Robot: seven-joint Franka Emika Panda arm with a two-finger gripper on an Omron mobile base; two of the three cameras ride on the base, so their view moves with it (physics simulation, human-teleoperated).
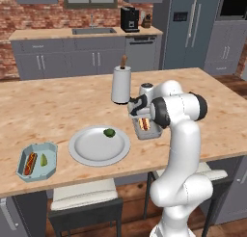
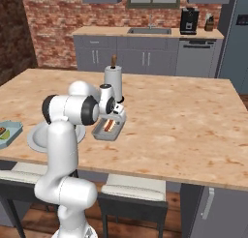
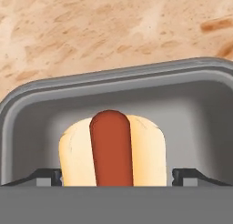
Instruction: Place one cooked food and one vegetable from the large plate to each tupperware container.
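Observation:
A hot dog [image 3: 111,150] in a bun lies in the grey rectangular tray [image 1: 147,134], also seen as the hot dog [image 1: 143,123] from the base. My gripper [image 3: 116,177] hangs right over it, open, one fingertip [image 3: 48,176] at each side of the bun and a sliver of gap on the right. The large round plate [image 1: 91,151] holds one green vegetable [image 1: 109,133]. At the left, the light blue octagonal tray [image 1: 48,149] carries a second hot dog [image 1: 30,164] and a green vegetable piece [image 1: 44,160].
A paper towel roll [image 1: 120,84] on a stand rises just behind the grey tray [image 2: 104,134], close to my hand [image 2: 114,117]. The counter's front edge runs just beyond the plate, with stools [image 1: 84,195] under it.

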